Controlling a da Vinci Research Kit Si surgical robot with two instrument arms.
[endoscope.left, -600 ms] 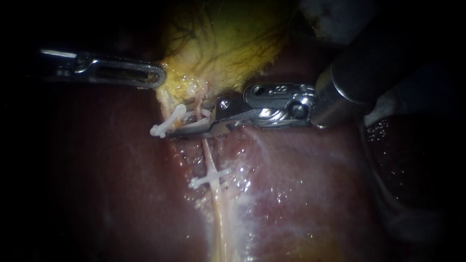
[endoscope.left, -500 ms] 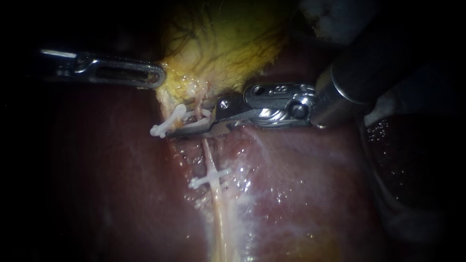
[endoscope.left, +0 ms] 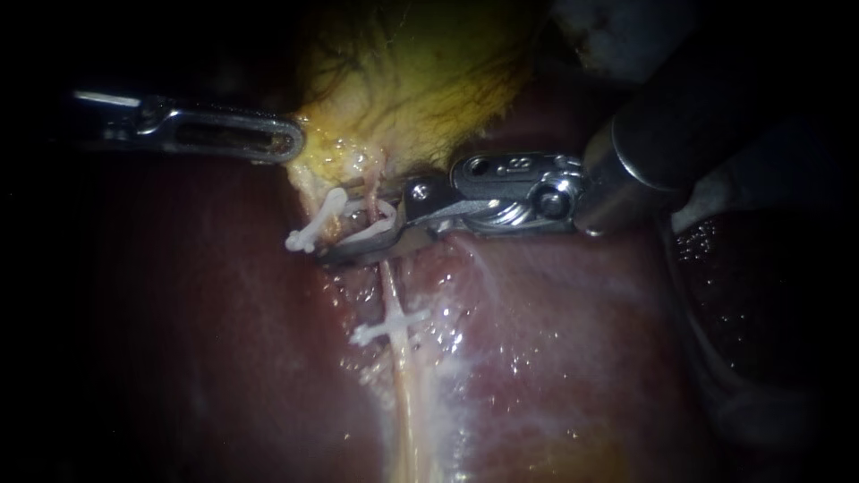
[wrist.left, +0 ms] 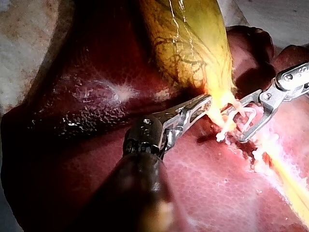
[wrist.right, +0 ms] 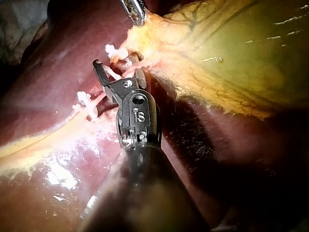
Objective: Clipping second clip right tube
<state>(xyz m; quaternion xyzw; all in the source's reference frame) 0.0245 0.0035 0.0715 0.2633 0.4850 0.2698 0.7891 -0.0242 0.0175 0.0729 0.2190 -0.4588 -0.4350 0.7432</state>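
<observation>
White plastic clip (endoscope.left: 371, 231), spread open, is held between the jaws of our right instrument (endoscope.left: 344, 234), which straddle the right tube (endoscope.left: 403, 394) crosswise, between the gallbladder (endoscope.left: 412, 89) and the seated clip (endoscope.left: 389, 326) lower down. The tube's long axis runs square to these jaws. Our left instrument (endoscope.left: 293, 143), clamped on the gallbladder's edge, lies farther off.

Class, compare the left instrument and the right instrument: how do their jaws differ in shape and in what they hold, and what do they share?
The left instrument has long, slim, slotted jaws; the right instrument has shorter ones below a bulky joint. The left instrument's jaws pinch the edge of the gallbladder; the right instrument's stand apart in a V, holding a white clip. Both are shiny metal and work over the liver.
</observation>
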